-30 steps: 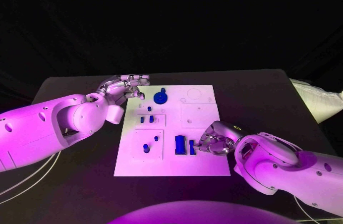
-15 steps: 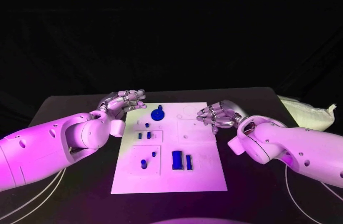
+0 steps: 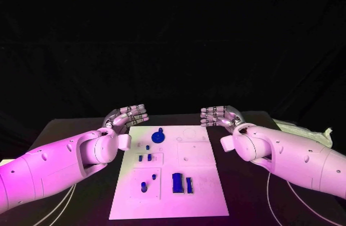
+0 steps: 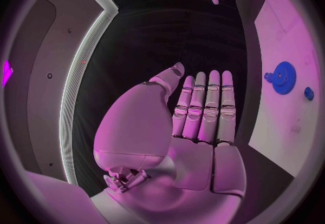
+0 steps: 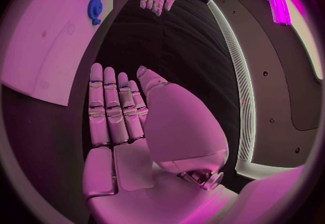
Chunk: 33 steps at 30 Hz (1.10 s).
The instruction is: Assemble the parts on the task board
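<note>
Holding both hands flat and empty, I see the left hand [image 3: 128, 115] and right hand [image 3: 220, 116] flanking the task board's [image 3: 202, 196] upper edge mid-frame, blue gear [image 3: 158, 136] untouched.

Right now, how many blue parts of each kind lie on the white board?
Blue gear: 1
Long blue blocks: 2
Small blue pieces: 5
Total: 8 blue parts on the task board
</note>
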Tool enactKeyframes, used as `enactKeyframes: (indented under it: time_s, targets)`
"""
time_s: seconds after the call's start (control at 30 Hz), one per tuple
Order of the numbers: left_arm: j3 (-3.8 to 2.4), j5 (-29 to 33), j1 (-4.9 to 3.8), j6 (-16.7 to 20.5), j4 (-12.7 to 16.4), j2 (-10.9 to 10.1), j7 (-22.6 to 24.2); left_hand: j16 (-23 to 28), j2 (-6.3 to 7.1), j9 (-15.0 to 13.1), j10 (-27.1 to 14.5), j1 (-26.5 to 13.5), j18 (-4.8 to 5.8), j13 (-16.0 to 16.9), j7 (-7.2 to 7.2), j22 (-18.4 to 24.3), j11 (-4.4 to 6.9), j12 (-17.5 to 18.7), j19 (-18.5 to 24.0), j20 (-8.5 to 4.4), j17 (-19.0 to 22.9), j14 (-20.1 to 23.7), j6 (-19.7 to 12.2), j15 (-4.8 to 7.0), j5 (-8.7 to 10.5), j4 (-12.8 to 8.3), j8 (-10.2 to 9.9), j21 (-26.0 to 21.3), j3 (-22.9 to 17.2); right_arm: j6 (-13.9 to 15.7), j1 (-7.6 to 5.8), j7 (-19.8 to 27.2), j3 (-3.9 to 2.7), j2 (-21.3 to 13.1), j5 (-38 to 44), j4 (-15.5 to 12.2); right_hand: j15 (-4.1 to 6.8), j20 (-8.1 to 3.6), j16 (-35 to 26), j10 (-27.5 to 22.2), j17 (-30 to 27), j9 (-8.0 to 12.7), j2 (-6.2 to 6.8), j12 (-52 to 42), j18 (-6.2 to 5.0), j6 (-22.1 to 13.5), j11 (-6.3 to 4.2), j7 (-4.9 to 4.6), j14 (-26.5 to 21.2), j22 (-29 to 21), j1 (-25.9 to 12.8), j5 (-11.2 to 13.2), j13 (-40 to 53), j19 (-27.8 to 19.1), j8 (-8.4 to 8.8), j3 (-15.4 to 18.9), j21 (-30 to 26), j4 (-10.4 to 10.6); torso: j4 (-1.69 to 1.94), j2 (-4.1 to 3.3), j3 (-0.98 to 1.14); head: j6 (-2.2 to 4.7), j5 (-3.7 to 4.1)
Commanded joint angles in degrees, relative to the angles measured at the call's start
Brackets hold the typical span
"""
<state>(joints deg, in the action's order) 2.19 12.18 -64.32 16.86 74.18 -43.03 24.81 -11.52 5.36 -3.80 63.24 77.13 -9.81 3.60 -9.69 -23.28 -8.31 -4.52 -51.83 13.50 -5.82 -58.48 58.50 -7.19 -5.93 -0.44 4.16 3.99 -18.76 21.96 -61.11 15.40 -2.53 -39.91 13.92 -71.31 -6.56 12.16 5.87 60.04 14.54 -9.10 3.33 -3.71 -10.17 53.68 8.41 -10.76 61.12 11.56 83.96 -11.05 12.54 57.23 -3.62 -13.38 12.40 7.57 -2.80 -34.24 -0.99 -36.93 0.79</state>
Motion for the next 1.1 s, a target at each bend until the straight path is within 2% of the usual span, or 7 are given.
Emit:
enactKeyframes:
  time_s: [0.03,0.33,0.53,0.57,0.73,0.77,1.1]
  targets:
    - [-0.09,1.5,0.04,2.0,-1.4,1.1,3.1,1.1,-0.08,0.1,-0.2,0.4,-0.75,-0.1,0.00,1.1,-0.45,0.6,0.2,0.40,0.5,-0.6,-0.5,-0.15,0.01,0.0,-0.4,-0.3,0.5,-5.4,-0.04,5.5,-0.10,1.1,-5.4,2.0,-0.34,0.56,-1.9,0.2,-2.8,1.2,-0.69,0.1,-0.55,0.1,0.45,-0.19,0.7,-2.2,-1.3,0.3,-3.2,1.0,0.01,-0.3,-2.5,-1.3,0.03,0.77,-0.07,0.57,-0.24]
    - [-0.19,-0.2,0.31,2.7,-0.9,1.3,1.3,5.6,-5.36,3.8,-25.4,-30.5,2.98,-3.6,3.80,10.4,3.08,4.5,21.0,-5.08,5.8,23.0,-23.5,2.73,5.93,0.4,-4.2,-4.0,7.8,-0.6,0.01,3.3,0.07,1.0,-3.5,1.2,6.56,-4.70,-5.9,-23.6,-8.9,5.1,-3.33,3.7,3.41,-21.3,-3.16,4.10,-23.1,-6.9,-35.1,4.8,-12.5,-21.1,3.62,5.2,-7.3,-7.6,0.84,1.27,0.28,1.22,-0.45]
    - [-0.72,-3.4,1.33,9.2,3.5,0.5,2.3,6.9,-5.36,3.8,-34.0,-41.2,4.21,-3.6,5.17,13.3,4.27,4.5,28.1,-7.03,5.8,31.1,-31.5,7.19,5.93,0.4,-4.2,-4.0,10.3,5.9,0.28,6.5,0.78,-0.7,-6.5,-4.5,6.56,-6.41,-5.9,-31.9,-10.2,9.1,-3.33,3.7,4.62,-28.6,-4.37,5.60,-31.8,-11.6,-46.2,6.2,-12.5,-29.3,3.62,6.9,-12.4,-7.6,2.68,2.96,0.95,2.47,-0.77]
    - [-0.84,-4.1,1.56,10.7,4.5,0.3,2.5,7.2,-5.36,3.8,-35.2,-42.6,4.40,-3.6,5.35,13.7,8.31,4.5,29.0,-7.28,5.8,32.2,-32.6,7.19,5.93,0.4,-4.2,-4.0,10.7,7.4,0.34,7.2,0.94,-1.0,-7.2,-5.8,6.56,-6.64,-5.9,-33.1,-10.3,9.1,-3.33,3.7,4.63,-29.7,-8.41,5.83,-33.0,-11.6,-47.8,6.4,-12.5,-30.5,3.62,7.2,-12.4,-7.6,2.77,3.04,0.98,2.53,-0.79]
    - [-1.48,-7.9,2.79,18.5,9.9,-0.6,3.7,11.5,-5.36,3.8,-40.4,-49.0,5.27,-3.6,9.69,15.5,8.31,4.5,33.2,-8.44,5.8,37.0,-37.4,7.19,5.93,0.4,-4.2,-4.0,12.2,14.9,0.65,10.8,1.74,-2.9,-10.6,-12.3,6.56,-7.64,-5.9,-38.0,-14.5,9.1,-3.33,3.7,5.25,-34.1,-8.41,6.74,-38.1,-11.6,-54.4,11.1,-12.5,-35.4,3.62,8.3,-12.4,-7.6,2.80,3.06,0.99,2.55,-0.79]
    - [-1.59,-8.6,3.00,19.9,10.8,-0.8,3.9,11.5,-5.36,3.8,-40.9,-49.7,5.42,-3.6,9.69,15.7,8.31,4.5,33.7,-8.55,5.8,37.6,-37.9,7.19,5.93,0.4,-4.2,-4.0,12.4,16.1,0.70,11.4,1.88,-3.2,-11.2,-13.4,6.56,-7.77,-5.9,-38.6,-14.5,9.1,-3.33,3.7,5.61,-34.6,-8.41,10.76,-38.8,-11.6,-55.2,11.1,-12.5,-36.0,3.62,8.4,-12.4,-7.6,2.80,3.06,0.99,2.55,-0.79]
    - [-2.18,-12.2,4.16,27.2,15.8,-1.7,5.0,11.5,-5.36,3.8,-48.8,-59.4,9.81,-3.6,9.69,18.4,8.31,4.5,40.0,-13.50,5.8,45.0,-45.2,7.19,5.93,0.4,-4.2,-4.0,14.5,22.2,0.95,14.4,2.53,-4.8,-13.9,-18.6,6.56,-12.16,-5.9,-46.2,-14.5,9.1,-3.33,3.7,10.17,-41.3,-8.41,10.76,-46.6,-11.6,-65.3,11.1,-12.5,-43.4,3.62,13.4,-12.4,-7.6,2.80,3.06,0.99,2.55,-0.79]
